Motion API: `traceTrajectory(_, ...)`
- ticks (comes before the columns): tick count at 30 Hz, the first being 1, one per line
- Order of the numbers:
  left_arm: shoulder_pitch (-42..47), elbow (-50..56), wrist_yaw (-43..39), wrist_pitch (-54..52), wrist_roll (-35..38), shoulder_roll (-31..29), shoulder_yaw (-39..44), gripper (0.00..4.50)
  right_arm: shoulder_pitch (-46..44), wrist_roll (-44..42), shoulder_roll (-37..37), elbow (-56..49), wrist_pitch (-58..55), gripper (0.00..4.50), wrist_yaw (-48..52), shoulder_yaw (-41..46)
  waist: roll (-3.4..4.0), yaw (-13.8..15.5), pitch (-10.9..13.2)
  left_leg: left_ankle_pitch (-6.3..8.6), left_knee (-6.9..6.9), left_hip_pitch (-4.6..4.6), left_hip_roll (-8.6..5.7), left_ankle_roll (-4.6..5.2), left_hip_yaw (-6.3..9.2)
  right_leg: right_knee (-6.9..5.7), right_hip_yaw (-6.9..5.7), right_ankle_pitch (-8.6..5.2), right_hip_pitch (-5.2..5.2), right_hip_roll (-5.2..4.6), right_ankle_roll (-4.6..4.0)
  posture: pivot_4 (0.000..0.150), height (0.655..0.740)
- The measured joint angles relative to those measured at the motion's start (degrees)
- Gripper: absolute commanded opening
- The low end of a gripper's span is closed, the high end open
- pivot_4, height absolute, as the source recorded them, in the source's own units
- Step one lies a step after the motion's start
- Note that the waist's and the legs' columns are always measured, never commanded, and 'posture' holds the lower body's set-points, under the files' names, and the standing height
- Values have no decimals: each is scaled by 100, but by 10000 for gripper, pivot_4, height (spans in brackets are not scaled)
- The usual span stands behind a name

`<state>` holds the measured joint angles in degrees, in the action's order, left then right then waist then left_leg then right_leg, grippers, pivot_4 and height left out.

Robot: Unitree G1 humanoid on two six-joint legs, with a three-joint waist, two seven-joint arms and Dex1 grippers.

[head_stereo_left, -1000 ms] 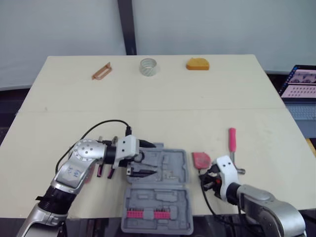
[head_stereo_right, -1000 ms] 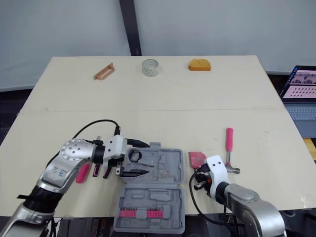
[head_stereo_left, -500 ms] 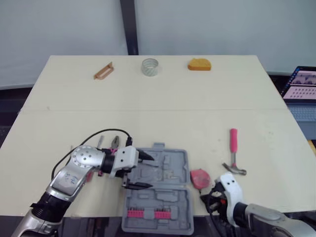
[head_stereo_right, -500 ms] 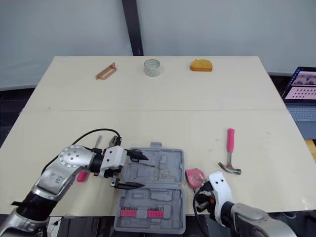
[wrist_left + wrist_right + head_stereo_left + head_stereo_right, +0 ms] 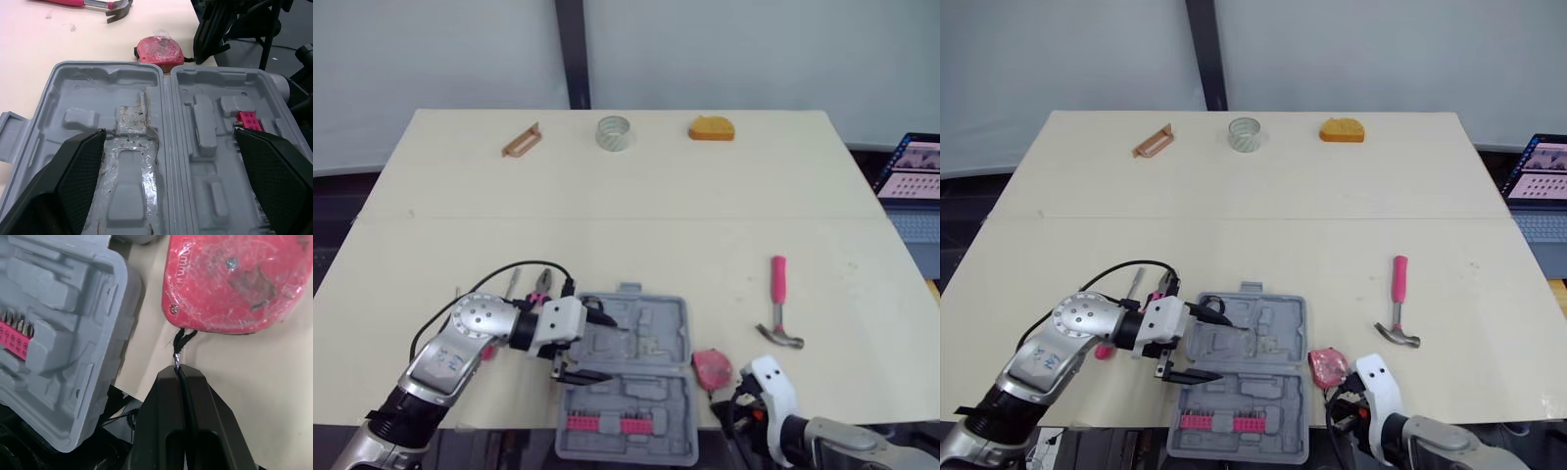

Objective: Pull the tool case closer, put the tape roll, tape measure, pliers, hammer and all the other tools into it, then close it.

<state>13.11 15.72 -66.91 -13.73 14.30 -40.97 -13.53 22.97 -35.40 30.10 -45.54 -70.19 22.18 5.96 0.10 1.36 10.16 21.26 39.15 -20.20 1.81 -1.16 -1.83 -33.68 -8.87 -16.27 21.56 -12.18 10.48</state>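
Left eye view puts the tool case (image 5: 625, 377) at 6 o'clock on the pale bench (image 5: 636, 225). It lies open, both halves flat, and the nearer half sticks out past the bench's near edge. It is grey moulded plastic, with pockets sunk in the shapes of tools. One pocket in the far half carries a scuffed, glossy patch. A strip of pink bits (image 5: 597, 423) sits in the near half.

The left jaws hang over the case's 9 o'clock side, spread wide and empty. One black finger (image 5: 78, 171) is above each half, with the hinge line between them.

At the case's 3 o'clock, just beside the hinge, lies the tape measure (image 5: 712, 369), a rounded red shell, worn and shiny. A thin black cord (image 5: 182, 340) runs from it into the right jaws, which are pressed together on that cord.

The hammer (image 5: 778, 304) lies at 2 o'clock from the case, well apart from it. Its pink grip points toward 12 and its metal claw head toward 6.

The pliers (image 5: 543, 282) lie between the case's 10 and 11 o'clock, partly covered by the left arm and its looping black cable.

Along the far edge stand a brown slotted piece (image 5: 519, 140) at 11 o'clock, the tape roll (image 5: 613, 132), a pale ring, at 12, and an orange domed block (image 5: 710, 128) at 1. A laptop (image 5: 913, 166) shows beyond the bench at 3 o'clock.
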Motion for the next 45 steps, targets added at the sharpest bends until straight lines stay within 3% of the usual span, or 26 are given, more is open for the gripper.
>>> traceTrajectory(2,1,0,1,6,0,0,0,45000,-60,-80,198,3,-8,8984,113,51,0,0,0,0,0,0,0,0,0,0,0,0,0,0,0,1500,7400)
traceTrajectory(4,2,-1,2,12,0,2,0,45000,-145,-247,378,2,-52,17948,273,152,0,2,0,0,0,0,0,0,0,1,0,0,0,0,0,1500,7400)
traceTrajectory(9,10,-2,19,47,0,70,0,45000,-37,-628,1511,-26,48,44787,1143,482,-1,15,0,1,5,-1,-1,2,-1,7,0,2,-6,0,-2,1500,7400)
traceTrajectory(12,26,-20,64,176,0,182,3,45000,-147,-373,2223,124,1135,44787,2103,570,-2,10,-1,1,6,2,-1,2,-2,8,1,3,-9,0,-3,1500,7400)
traceTrajectory(15,67,-24,78,473,-54,257,-8,45000,-639,763,2964,905,3309,44787,3136,169,-8,-11,-4,1,4,3,-1,2,-4,11,2,3,-8,0,-2,1500,7400)
traceTrajectory(20,-127,-75,93,1037,-187,328,-101,45000,-1820,1883,2762,2688,5995,44787,4359,-898,-15,-16,-2,0,4,-2,-1,2,-3,17,-6,4,-8,0,-1,1500,7400)
traceTrajectory(23,-153,-90,106,1274,-321,337,-113,45000,-2539,2289,2465,3555,6815,44787,4730,-1375,-16,-12,-2,-1,14,-1,-1,3,-3,18,-5,9,-14,0,-2,1500,7400)
traceTrajectory(30,-276,-90,260,1494,-509,383,-138,45000,-3132,2664,2098,4523,7611,44787,5198,-1987,-15,3,-3,-1,10,-6,-1,4,-3,20,-10,11,-9,0,-2,1500,7400)
traceTrajectory(45,-353,-89,426,1519,-585,415,-223,45000,-3285,3226,1841,5080,8278,44787,5257,-2210,-14,-2,-3,-1,13,-2,0,3,-4,14,-8,11,-10,0,-2,1500,7400)
